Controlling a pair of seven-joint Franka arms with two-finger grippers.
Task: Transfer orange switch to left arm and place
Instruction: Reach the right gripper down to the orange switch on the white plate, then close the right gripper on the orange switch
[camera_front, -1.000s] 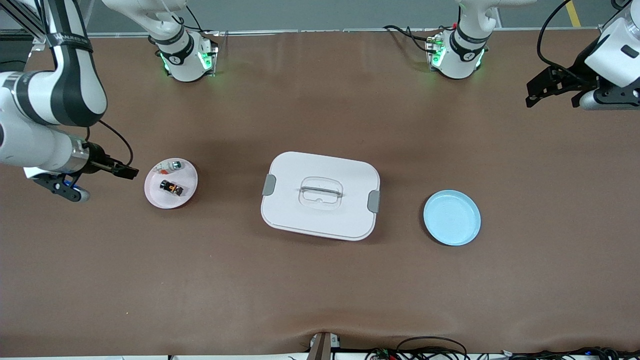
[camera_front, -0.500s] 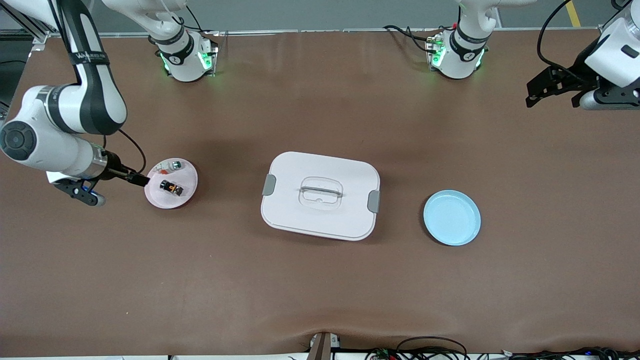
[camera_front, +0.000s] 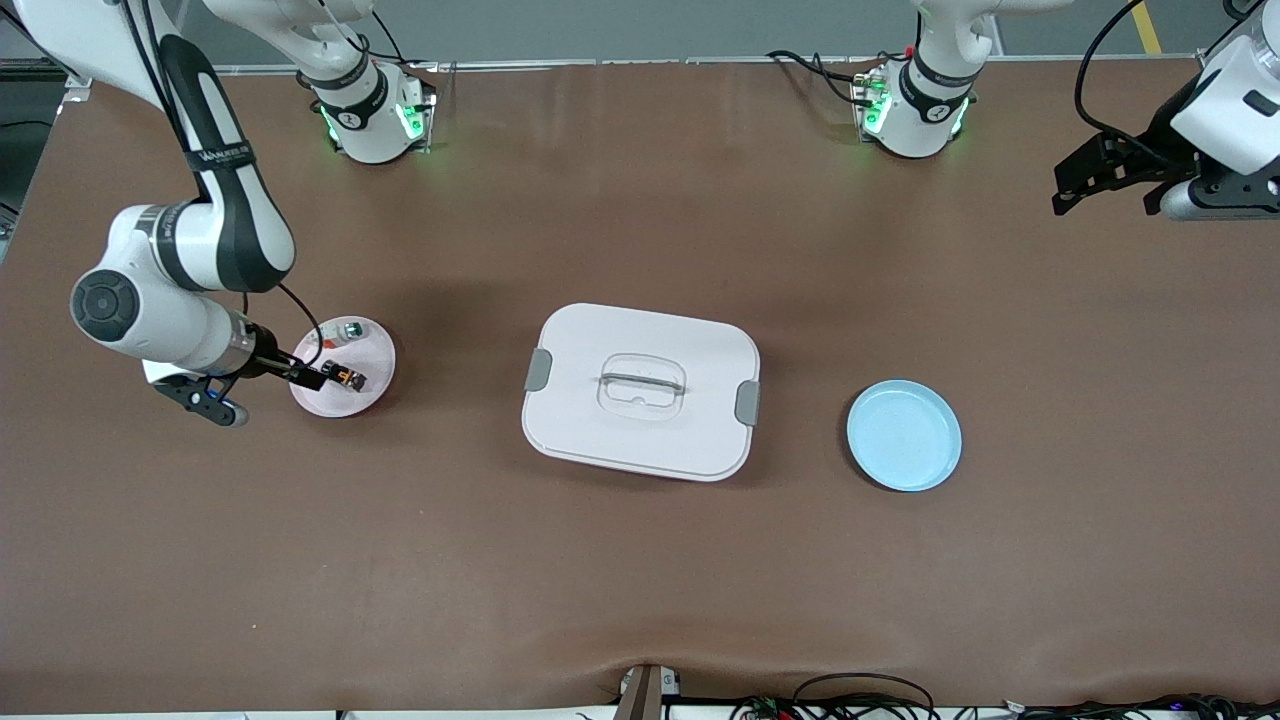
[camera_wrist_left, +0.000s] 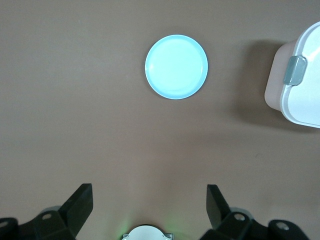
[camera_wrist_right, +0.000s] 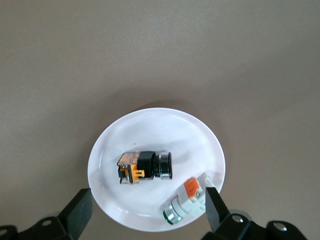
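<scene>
The orange switch (camera_front: 346, 378) lies on its side on a small pink plate (camera_front: 372, 352) toward the right arm's end of the table. In the right wrist view the switch (camera_wrist_right: 146, 166) is black with orange marks. My right gripper (camera_front: 311, 376) is open and empty over the plate's rim, just beside the switch. In its wrist view the right gripper (camera_wrist_right: 147, 210) has its jaws spread wide over the plate (camera_wrist_right: 150, 127). My left gripper (camera_front: 1100, 182) is open and empty, and it waits high over the left arm's end of the table. The white box (camera_front: 600, 435) stands mid-table.
A pale grey-white part with a green end (camera_front: 342, 331) shares the pink plate; it also shows in the right wrist view (camera_wrist_right: 187, 201). An empty blue plate (camera_front: 904, 435) lies between the box and the left arm's end. The left wrist view shows this plate (camera_wrist_left: 176, 66) and a box corner (camera_wrist_left: 302, 95).
My right arm has swung toward the pink plate. Its gripper has gone from beside the plate to over its rim, close to the orange switch. The left arm has not moved.
</scene>
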